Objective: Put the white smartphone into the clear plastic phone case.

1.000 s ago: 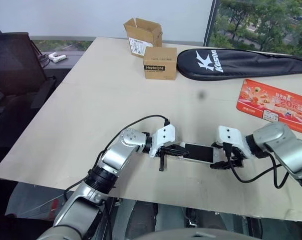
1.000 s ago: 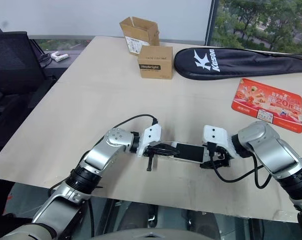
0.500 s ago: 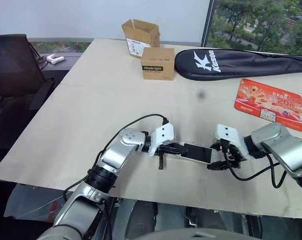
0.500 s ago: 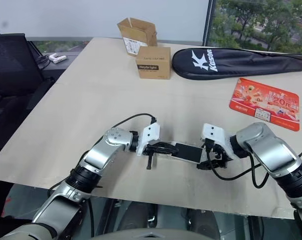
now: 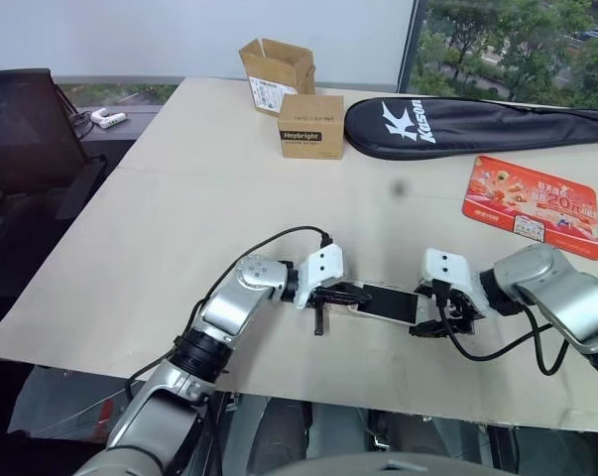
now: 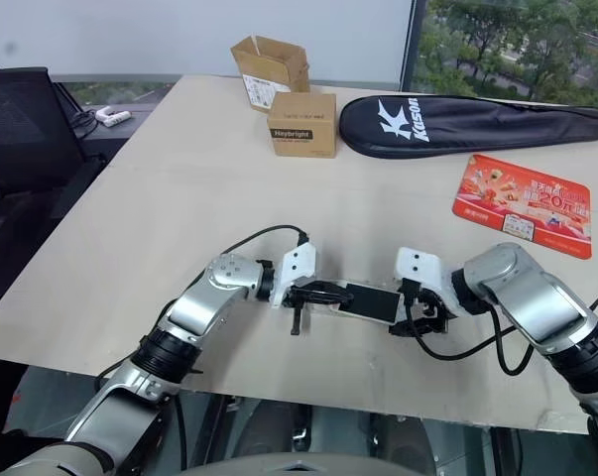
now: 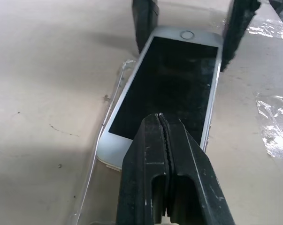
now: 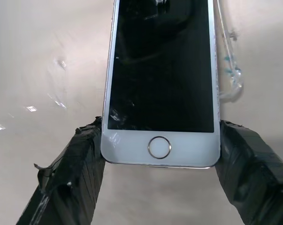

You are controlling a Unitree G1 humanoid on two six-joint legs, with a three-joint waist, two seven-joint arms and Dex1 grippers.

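Two robot arms reach in from opposite sides and meet near the front edge of a pale wooden table [image 5: 179,218], each forearm bent inward so the grippers face one another. Between them lies the white smartphone [image 5: 388,303], flat on the table with its dark screen up. The left gripper [image 7: 164,140] has its two black fingers pressed tightly together, their tips over the end of the phone farthest from the home button; whether they touch the glass cannot be told. The right gripper [image 8: 160,154] tilts steeply down, its fingers spread wide and clamped against the two long sides of the phone at the home-button end. The clear plastic phone case [image 7: 110,122] shows as a thin transparent rim along one long edge of the phone, lying on the table beside and partly beneath it. At the far side of the table stand two cardboard boxes [image 5: 299,99]; the rear one is open at the top, its contents not visible.
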